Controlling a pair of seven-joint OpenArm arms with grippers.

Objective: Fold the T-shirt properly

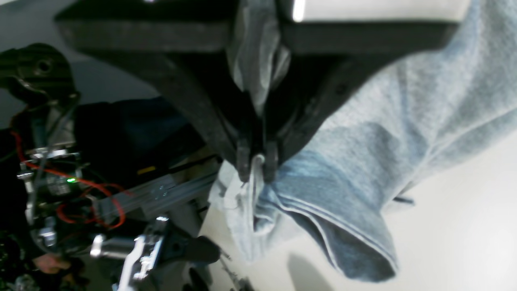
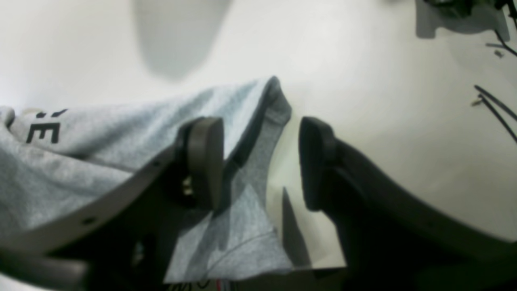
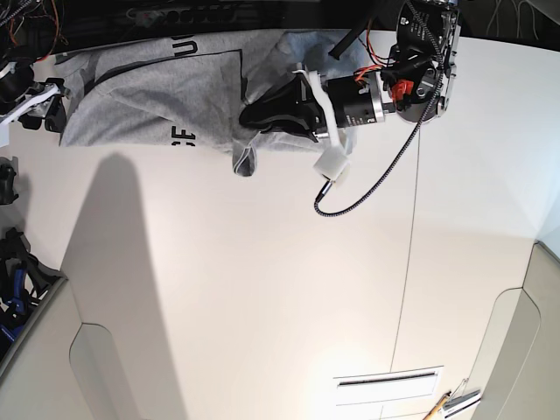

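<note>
The heather-grey T-shirt point(image 3: 149, 92) lies crumpled along the far edge of the white table point(image 3: 262, 289), with black lettering point(image 3: 181, 135) showing. My left gripper point(image 1: 256, 163) is shut on a bunched fold of the T-shirt point(image 1: 363, 153), lifted well above the table. In the base view that left gripper point(image 3: 249, 118) is at the shirt's right part. My right gripper point(image 2: 260, 161) stands part open high over the shirt's other end, where a hemmed corner of the T-shirt point(image 2: 242, 210) lies between its spread fingers point(image 2: 206, 161). The right gripper point(image 3: 48, 105) shows at the base view's left edge.
A black cable point(image 3: 367, 188) and a small white block point(image 3: 332, 164) hang from the left arm over the table. Loose wires point(image 2: 492, 101) lie on the table to the right of my right gripper. Grey bins point(image 3: 26, 297) stand at the left; small tools point(image 3: 451, 404) lie bottom right.
</note>
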